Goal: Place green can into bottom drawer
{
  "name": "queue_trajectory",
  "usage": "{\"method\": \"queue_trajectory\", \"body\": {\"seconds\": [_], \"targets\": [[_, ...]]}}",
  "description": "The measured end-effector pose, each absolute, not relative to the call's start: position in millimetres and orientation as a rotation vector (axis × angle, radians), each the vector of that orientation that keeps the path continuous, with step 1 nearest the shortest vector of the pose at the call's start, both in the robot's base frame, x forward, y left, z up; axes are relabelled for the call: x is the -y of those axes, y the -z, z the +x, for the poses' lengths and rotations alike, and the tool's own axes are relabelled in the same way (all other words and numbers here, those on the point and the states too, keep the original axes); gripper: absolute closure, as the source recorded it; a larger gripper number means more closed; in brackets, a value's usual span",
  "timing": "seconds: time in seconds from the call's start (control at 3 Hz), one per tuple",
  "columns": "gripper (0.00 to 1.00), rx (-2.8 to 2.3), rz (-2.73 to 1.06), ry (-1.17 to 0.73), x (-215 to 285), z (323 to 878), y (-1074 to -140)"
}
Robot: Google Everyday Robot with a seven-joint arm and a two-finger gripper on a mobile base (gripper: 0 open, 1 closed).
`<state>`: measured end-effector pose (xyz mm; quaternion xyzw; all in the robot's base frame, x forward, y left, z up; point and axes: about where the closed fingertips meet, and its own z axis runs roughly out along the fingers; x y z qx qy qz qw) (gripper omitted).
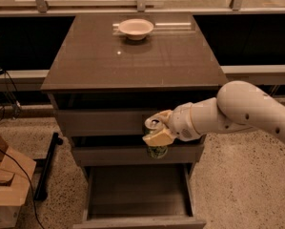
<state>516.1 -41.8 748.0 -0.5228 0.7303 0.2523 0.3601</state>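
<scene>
One green can (157,151) hangs in the air in front of the cabinet (132,61), roughly upright, with its silver top facing up. The gripper (158,128) is closed around its middle. One of the tan fingers (155,139) crosses the near side of the can, so only the silver top above it and the green base below it show. The gripper comes in from the right on the end of a thick white arm (242,111), which reaches across the cabinet's right front corner.

From where I stand, the can sits level with the gap between the top drawer (101,123) and the middle drawer (113,155), both pushed in, and its base overlaps the middle drawer's front. Straight below, the bottom drawer (132,192) is pulled well out, its flat floor bare, and the can is well clear above it, touching nothing but the gripper.

Further back, a pale bowl (136,28) rests near the far edge of the cabinet top. Off to the left, a cardboard box (6,187) sits on the speckled floor.
</scene>
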Motion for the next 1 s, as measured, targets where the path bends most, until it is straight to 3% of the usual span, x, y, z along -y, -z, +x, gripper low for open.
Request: {"method": "queue_trajectory", "body": {"seconds": [1.0], "targets": [[1.00, -1.911, -1.240, -0.565, 63.7, 504.5, -668.9]]}}
